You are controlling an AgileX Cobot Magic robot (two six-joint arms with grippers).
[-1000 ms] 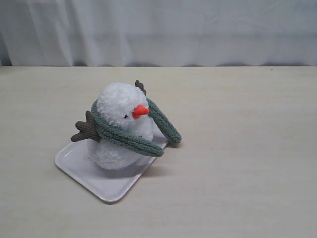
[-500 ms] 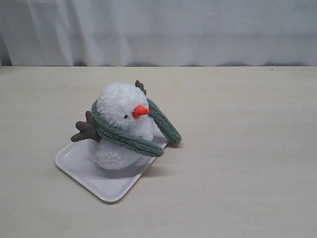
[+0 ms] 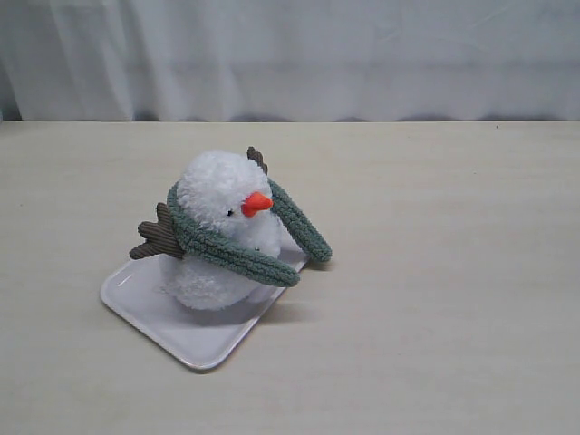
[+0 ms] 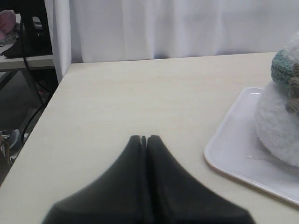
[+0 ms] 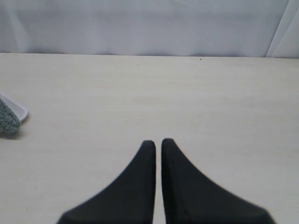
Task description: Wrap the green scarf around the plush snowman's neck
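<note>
The plush snowman (image 3: 217, 195) stands on a white tray (image 3: 195, 340), its orange nose pointing right. Around its neck lies the green scarf (image 3: 231, 254); one end crosses its front and the other hangs over the tray's right edge to the table. Neither arm shows in the exterior view. In the left wrist view my left gripper (image 4: 144, 137) is shut and empty over bare table, apart from the tray (image 4: 233, 144) and snowman (image 4: 280, 126). My right gripper (image 5: 158, 141) is shut with a thin slit between the fingers, holding nothing; a scarf end (image 5: 7, 120) shows far off.
A white curtain (image 3: 290, 54) backs the table's far edge. In the left wrist view the table's side edge (image 4: 44, 107) drops off to a floor with cables and a dark stand.
</note>
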